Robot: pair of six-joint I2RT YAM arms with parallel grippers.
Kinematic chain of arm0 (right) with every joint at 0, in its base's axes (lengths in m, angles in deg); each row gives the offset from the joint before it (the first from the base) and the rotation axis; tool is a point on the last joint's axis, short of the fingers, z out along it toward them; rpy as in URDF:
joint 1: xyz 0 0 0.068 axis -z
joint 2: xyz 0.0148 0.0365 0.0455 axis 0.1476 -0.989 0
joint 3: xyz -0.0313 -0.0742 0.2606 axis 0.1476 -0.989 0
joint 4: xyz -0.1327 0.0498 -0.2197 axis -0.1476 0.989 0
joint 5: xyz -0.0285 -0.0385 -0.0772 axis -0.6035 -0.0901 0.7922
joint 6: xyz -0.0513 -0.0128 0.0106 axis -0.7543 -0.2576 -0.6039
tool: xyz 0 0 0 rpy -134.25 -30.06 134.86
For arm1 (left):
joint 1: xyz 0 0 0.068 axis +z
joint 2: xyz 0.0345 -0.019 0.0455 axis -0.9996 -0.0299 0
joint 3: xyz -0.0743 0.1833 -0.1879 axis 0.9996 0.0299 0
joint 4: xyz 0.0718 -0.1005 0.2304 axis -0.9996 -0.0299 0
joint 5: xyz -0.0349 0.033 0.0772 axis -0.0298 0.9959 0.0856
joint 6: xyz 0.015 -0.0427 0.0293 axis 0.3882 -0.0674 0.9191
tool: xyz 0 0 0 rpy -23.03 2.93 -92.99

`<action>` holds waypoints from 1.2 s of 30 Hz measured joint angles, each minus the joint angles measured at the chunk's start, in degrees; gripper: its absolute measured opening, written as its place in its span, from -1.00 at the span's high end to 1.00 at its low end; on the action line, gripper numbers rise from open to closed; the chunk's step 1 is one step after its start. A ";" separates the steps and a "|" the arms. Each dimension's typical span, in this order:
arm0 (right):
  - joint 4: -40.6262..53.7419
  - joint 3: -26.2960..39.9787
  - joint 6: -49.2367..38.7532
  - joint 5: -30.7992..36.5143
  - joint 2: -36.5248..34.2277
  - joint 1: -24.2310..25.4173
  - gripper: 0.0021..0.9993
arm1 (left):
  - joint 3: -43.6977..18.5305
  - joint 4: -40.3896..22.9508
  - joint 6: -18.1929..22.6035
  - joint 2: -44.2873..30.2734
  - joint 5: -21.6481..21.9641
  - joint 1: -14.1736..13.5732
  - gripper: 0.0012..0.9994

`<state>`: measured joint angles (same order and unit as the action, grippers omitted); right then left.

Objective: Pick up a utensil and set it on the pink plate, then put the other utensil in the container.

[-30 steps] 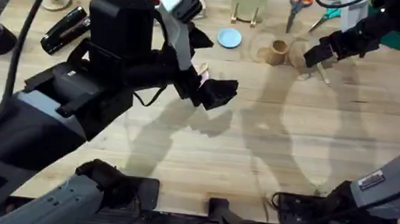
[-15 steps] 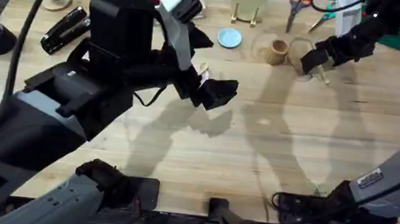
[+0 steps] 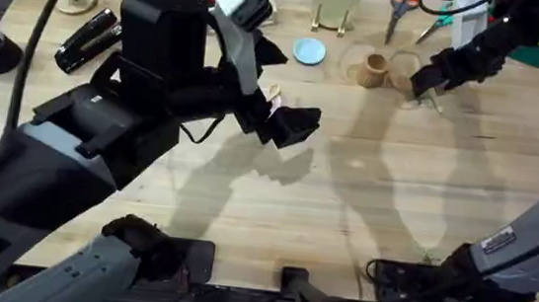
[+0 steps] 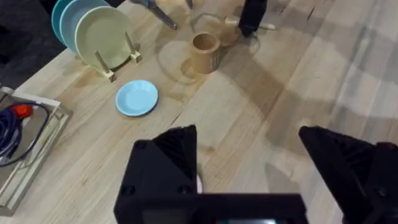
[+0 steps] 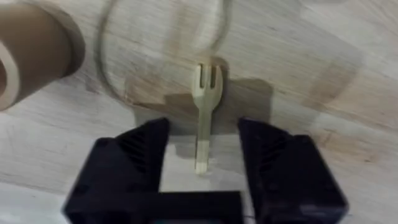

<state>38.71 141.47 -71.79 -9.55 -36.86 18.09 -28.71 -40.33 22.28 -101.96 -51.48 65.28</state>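
Movement is small: over the last second the right tool [image 3: 427, 83] swings in toward the cup [image 3: 375, 69] and then eases back a touch, ending just beside it on the side away from the blue plate [image 3: 309, 51]. Its jaws stand apart and straddle the fork [image 5: 204, 106], which lies flat on the table [image 3: 364, 200] right beside the cup, not yet lifted (so the grasp seems the step in hand). The left tool [image 4: 249, 180] hangs open near the table's middle, well apart from the cup. The pink plate is hidden under that arm.
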 joint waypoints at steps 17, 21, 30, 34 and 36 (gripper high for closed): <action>0.66 0.28 0.22 0.00 0.00 0.00 0.94 | 0.00 0.00 0.00 0.00 0.00 0.00 -0.99; 0.94 0.42 0.22 0.00 0.00 0.00 0.95 | 0.00 0.00 0.00 0.00 0.02 0.00 -0.99; 4.48 5.71 0.24 0.02 0.11 0.00 0.95 | 0.00 0.00 0.00 0.00 0.00 0.00 -0.99; 7.97 9.88 0.23 0.01 1.76 0.00 0.95 | 0.00 0.00 0.00 0.00 0.01 0.00 -0.99; 9.43 12.12 0.24 0.00 3.10 0.00 0.95 | 0.00 0.00 0.00 0.00 0.00 0.00 -0.99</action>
<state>48.15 153.59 -71.55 -9.55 -33.76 18.10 -28.71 -40.33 22.28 -101.95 -51.48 65.28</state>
